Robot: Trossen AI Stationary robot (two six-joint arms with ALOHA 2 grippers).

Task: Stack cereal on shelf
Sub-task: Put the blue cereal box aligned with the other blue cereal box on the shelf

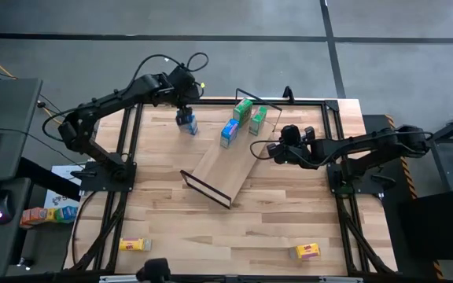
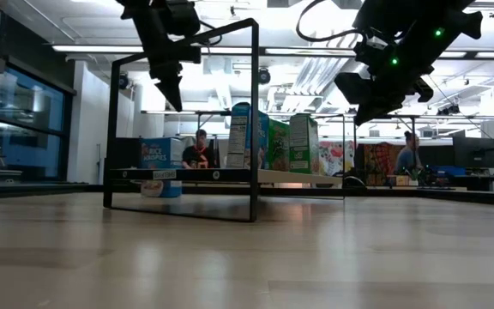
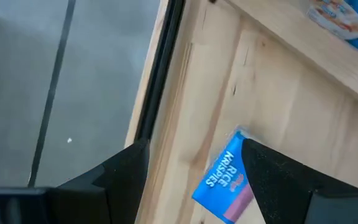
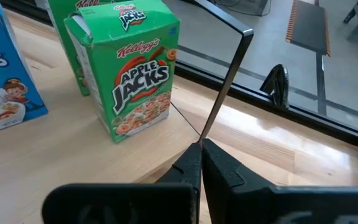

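Left hand spread over glossy blue cardboard box, right hand pressed together beside light-wood shelf

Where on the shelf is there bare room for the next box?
The shelf is bare from the blue box down to its near wire end. Its far end is crowded: two green boxes stand there with the blue one. The second blue box stands off it, under the left gripper.
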